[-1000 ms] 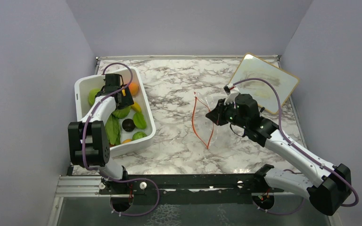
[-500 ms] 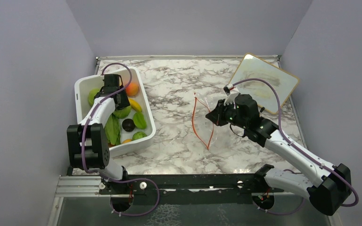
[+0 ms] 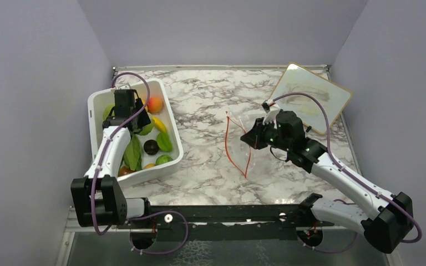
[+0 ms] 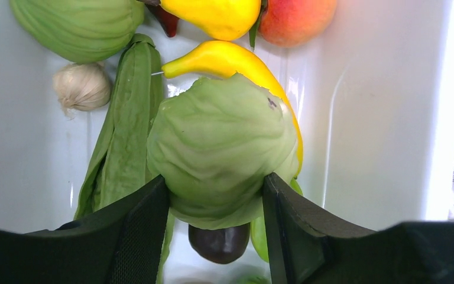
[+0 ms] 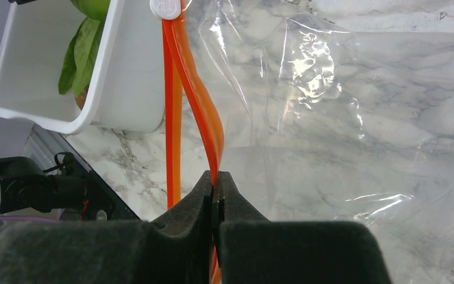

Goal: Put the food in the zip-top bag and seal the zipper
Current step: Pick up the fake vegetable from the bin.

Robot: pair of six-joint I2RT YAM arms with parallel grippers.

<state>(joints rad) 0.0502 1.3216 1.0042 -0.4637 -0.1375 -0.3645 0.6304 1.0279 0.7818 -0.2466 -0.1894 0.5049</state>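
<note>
Left claw (image 4: 214,184): a pale green cabbage (image 4: 219,136) is gripped on both sides inside the white tub (image 4: 384,106), with a garlic bulb (image 4: 83,87) and a peach (image 4: 295,18) lying nearby. Right claw (image 5: 214,184): pressed together, with the red-orange zipper (image 5: 204,112) pinched. The zip-top bag (image 5: 331,118) is held over the marble surface (image 3: 199,100), apart from the tub.

The bench (image 3: 205,100) is glossy, marble-veined; the tub (image 4: 378,118) smooth, shiny white plastic. The zip-top bag (image 5: 331,118) is clear crinkled film, its zipper (image 5: 173,118) smooth orange plastic.
</note>
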